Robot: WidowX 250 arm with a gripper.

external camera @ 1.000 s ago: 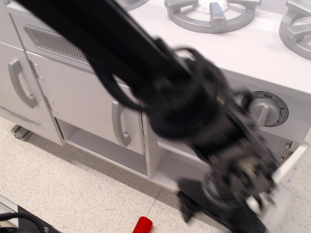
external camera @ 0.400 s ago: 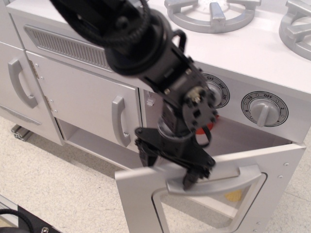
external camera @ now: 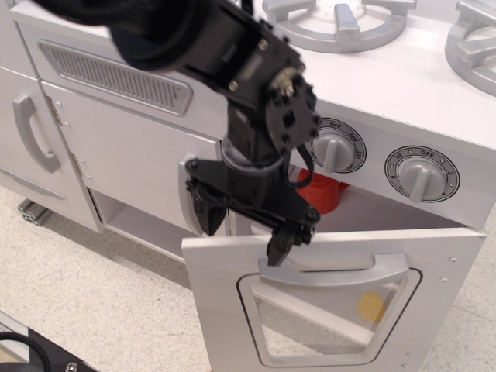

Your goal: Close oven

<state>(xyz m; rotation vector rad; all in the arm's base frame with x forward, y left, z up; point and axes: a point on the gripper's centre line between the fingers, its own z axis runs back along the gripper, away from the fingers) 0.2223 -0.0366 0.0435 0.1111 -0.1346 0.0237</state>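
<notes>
The oven (external camera: 403,221) is a white toy-kitchen compartment under two grey knobs. Its white door (external camera: 325,302), with a clear rounded window and a grey bar handle (external camera: 337,271), is swung out sideways and stands partly open, with a gap at its top edge. My black gripper (external camera: 242,232) hangs over the door's upper left edge. Its fingers (external camera: 280,246) are spread apart; one touches the handle's left end, the other is just above the door's top edge. It holds nothing. A red object (external camera: 322,194) shows inside the oven.
A plain white cabinet door with a vertical grey handle (external camera: 187,194) is just left of the gripper. Another handled door (external camera: 31,132) is at the far left. Grey burners (external camera: 341,19) sit on the counter top. The floor is speckled tile (external camera: 93,310).
The door has swung sideways from wide open towards closed. My gripper has risen and moved left with it, staying at the door's top edge near the handle.
</notes>
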